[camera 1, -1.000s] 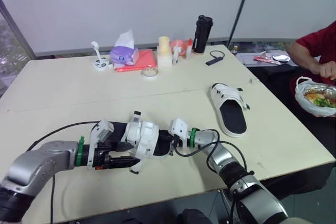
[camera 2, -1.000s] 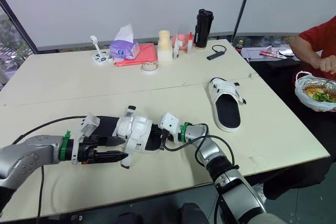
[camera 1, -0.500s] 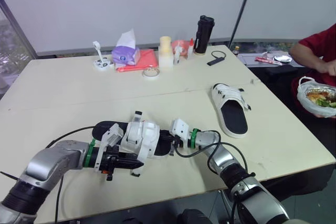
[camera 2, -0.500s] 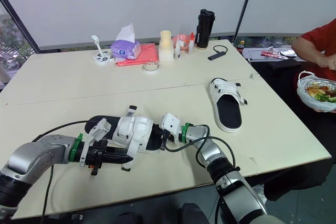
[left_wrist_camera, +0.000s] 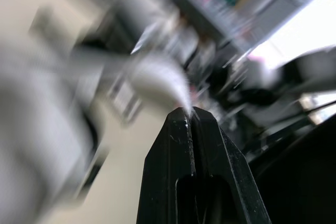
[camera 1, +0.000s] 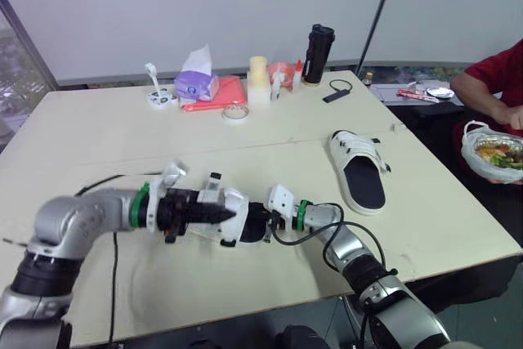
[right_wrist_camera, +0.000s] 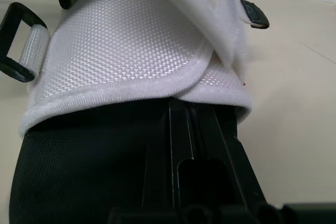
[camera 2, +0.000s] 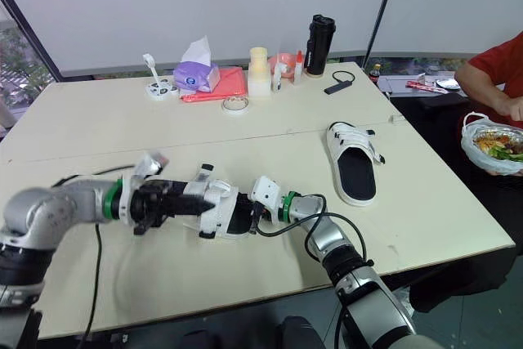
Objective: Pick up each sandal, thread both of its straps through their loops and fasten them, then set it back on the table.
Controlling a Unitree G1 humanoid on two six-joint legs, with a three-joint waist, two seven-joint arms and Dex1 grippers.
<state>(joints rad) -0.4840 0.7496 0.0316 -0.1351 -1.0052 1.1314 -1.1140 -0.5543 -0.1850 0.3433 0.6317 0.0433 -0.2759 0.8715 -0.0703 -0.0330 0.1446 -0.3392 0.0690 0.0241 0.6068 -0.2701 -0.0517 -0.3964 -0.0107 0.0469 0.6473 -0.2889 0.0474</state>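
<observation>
The left gripper (camera 1: 233, 215) has lifted a little and now lies across the sandal (camera 2: 221, 217), pointing toward the right gripper (right_wrist_camera: 181, 109). Its fingers are pressed together, seemingly nipping a white strap (left_wrist_camera: 157, 80) end. The right one, fingers closed, is tucked under the upper, steadying the sandal on the table's near side. It looks like the strap is being drawn over. The other sandal (camera 1: 357, 169) waits well apart.
</observation>
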